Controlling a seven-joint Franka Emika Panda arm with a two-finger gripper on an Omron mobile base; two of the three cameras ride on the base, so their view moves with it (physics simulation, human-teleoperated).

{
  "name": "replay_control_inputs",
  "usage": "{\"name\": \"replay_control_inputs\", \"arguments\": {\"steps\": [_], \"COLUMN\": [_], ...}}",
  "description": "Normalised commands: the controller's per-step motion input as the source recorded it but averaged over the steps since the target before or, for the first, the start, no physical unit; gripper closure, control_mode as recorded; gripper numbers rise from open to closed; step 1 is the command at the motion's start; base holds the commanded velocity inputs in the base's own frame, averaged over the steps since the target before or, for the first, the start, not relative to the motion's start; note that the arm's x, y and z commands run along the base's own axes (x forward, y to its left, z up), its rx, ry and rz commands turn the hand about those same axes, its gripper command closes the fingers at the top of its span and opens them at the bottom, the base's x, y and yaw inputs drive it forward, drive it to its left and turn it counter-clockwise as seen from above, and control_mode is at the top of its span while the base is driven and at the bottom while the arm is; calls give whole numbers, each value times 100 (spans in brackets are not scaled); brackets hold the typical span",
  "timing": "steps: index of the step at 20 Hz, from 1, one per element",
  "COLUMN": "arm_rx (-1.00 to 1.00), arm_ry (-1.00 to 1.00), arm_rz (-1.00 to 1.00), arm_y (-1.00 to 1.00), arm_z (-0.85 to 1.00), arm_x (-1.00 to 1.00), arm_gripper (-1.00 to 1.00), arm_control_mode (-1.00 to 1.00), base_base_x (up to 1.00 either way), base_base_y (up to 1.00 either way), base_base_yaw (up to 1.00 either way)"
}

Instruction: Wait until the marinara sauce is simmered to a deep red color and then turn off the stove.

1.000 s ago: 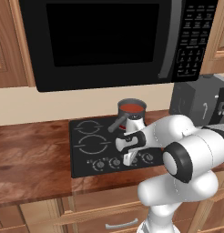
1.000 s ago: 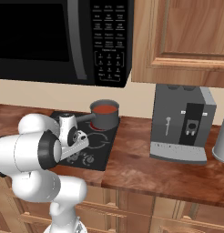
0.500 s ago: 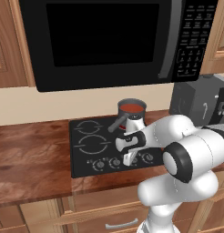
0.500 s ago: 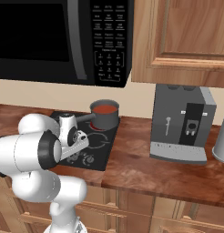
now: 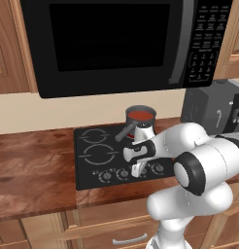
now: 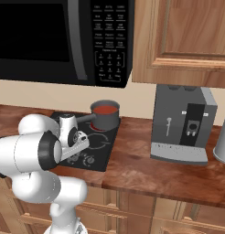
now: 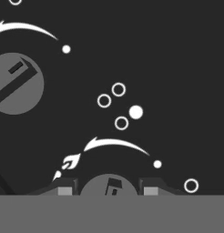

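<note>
The marinara sauce [image 5: 141, 115] [image 6: 105, 109] is a red round surface inside a dark grey saucepan [image 5: 139, 124] on the back right burner of the stove [image 5: 92, 155] [image 6: 101, 157], its handle pointing left and forward. My gripper [image 5: 137, 170] [image 7: 107, 189] points down at the front knob row. In the hand view its two fingertips [image 7: 64, 188] stand on either side of a round grey knob [image 7: 108, 185], open around it. Another knob [image 7: 16, 83] lies at the upper left of that view.
A big black microwave [image 5: 116, 39] hangs right above the stove. A grey coffee machine [image 6: 183, 123] [image 5: 216, 104] stands on the wooden counter [image 5: 29, 165] to the right, and a metal container [image 6: 222, 142] beyond it. Wooden cabinets are above and below.
</note>
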Motion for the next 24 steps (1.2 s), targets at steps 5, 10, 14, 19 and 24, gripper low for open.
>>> {"name": "replay_control_inputs", "arguments": {"steps": [5, 10, 14, 19, 24], "arm_rx": [0, 0, 0, 0, 0], "arm_ry": [0, 0, 0, 0, 0], "arm_rz": [0, 0, 0, 0, 0], "arm_y": [0, 0, 0, 0, 0], "arm_z": [0, 0, 0, 0, 0], "arm_x": [0, 0, 0, 0, 0], "arm_gripper": [100, 100, 100, 100, 100], "arm_control_mode": [-100, -100, -100, -100, -100], "base_base_x": [0, 0, 0, 0, 0], "base_base_y": [0, 0, 0, 0, 0], "base_base_yaw": [0, 0, 0, 0, 0]}}
